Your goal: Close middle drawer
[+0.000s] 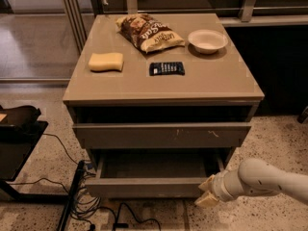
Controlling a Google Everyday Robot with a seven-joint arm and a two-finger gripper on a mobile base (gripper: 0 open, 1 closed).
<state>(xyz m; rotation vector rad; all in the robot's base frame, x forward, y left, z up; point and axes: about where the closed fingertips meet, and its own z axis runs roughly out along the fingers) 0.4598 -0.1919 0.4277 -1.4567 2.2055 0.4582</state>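
The middle drawer [144,187] stands pulled out under the cabinet top, its plain front panel low in the view and its flat inner floor [159,165] showing. Above it is the scratch-marked drawer front [163,134], which sits nearly flush. My gripper [206,191], with pale fingers on a white arm [260,179], is at the right end of the middle drawer's front panel, touching or nearly touching its corner. The fingers stand apart and hold nothing.
On the cabinet top [216,83] lie a yellow sponge [106,61], a chip bag [148,32], a dark packet [166,68] and a white bowl [207,40]. Cables [91,206] and a black stand [19,138] are on the floor at left.
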